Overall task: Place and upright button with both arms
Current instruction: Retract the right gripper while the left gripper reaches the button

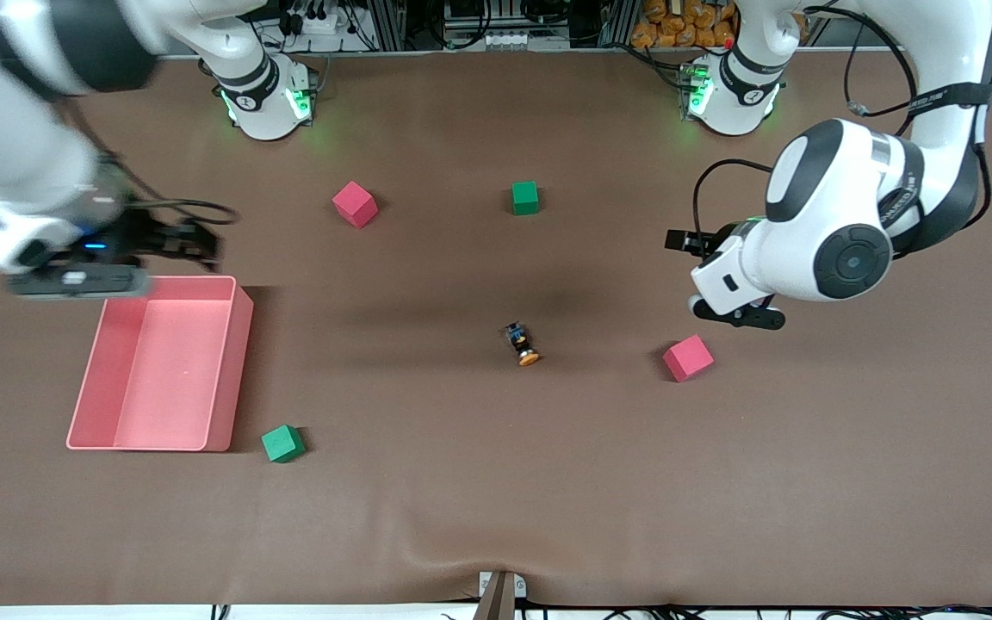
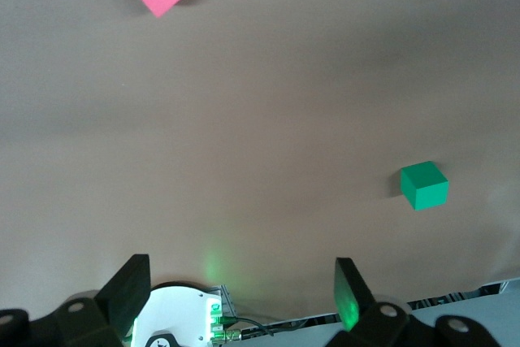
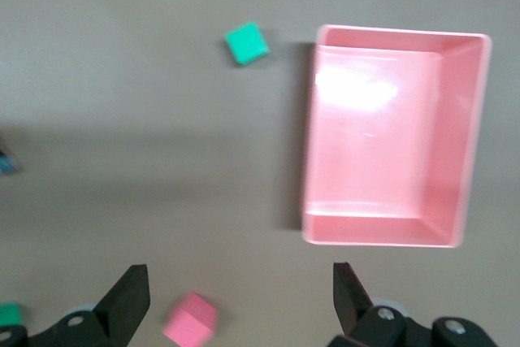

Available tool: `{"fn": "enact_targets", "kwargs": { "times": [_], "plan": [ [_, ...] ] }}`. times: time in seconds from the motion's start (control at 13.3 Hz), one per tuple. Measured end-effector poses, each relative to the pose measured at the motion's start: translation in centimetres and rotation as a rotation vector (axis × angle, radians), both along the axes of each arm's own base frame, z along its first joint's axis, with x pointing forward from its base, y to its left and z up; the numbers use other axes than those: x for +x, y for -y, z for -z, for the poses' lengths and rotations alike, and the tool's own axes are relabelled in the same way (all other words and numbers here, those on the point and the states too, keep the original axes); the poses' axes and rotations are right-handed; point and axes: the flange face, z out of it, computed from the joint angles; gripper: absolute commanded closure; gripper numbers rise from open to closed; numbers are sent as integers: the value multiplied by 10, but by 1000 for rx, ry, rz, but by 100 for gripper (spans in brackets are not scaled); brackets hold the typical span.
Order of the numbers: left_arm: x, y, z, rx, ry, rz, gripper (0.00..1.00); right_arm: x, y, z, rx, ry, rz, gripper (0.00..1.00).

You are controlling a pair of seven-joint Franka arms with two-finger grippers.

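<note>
The button point(image 1: 523, 343) lies on its side on the brown table point(image 1: 496, 499), with the orange cap pointing toward the front camera. It is not held by anything.

The left gripper point(image 2: 240, 298) hangs in the air over the table, toward the left arm's end. Its two fingers point(image 2: 349, 290) stand wide apart and there is nothing between them. Under it is only bare cloth. A red cube point(image 1: 688, 357) sits near it on the table, and the button lies well apart from this gripper, toward the middle of the table (in the left wrist view only a small corner of the button is seen at the edge). A green cube point(image 1: 525, 197) is also seen from this wrist, well apart from the fingers.

The right gripper point(image 3: 240, 298) is up over the table at the right arm's end, just beside the pink tray point(image 1: 229, 370). Its fingers point(image 3: 130, 294) are wide open too and hold nothing. The tray has nothing in it. A second green cube point(image 1: 282, 443) is beside the tray's corner that is nearest to the front camera. A second red cube point(image 1: 354, 204) lies near this gripper. The button is well apart from it.
</note>
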Motion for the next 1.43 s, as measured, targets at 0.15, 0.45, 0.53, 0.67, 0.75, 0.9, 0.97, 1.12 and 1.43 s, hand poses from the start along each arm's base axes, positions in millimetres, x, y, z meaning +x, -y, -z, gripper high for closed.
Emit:
{"fn": "enact_targets", "kwargs": {
  "times": [0.15,0.45,0.53,0.67,0.75,0.9,0.97,1.12,1.43],
  "plan": [
    [-1,12,11,8,-5,3,0,-4,79,-9,8,-16,-32,0],
    [9,24,30,24,4,-35,0,-37,129,-40,17,-35,-19,0],
    [10,32,33,33,5,-47,0,-46,127,-46,20,-40,-21,0],
    [11,52,39,50,9,-63,0,-55,125,-52,37,-42,-18,0],
    [13,60,42,53,13,-65,0,-55,127,-53,47,-39,-12,0],
    [17,68,51,48,23,-65,0,-55,132,-56,56,-27,-2,0],
    [19,71,55,44,29,-72,0,-55,131,-59,55,-18,4,0],
    [23,76,62,40,34,-108,0,-54,126,-66,52,-3,30,0],
    [22,99,70,53,46,-132,0,-55,123,-74,49,10,57,0]
  ]
}}
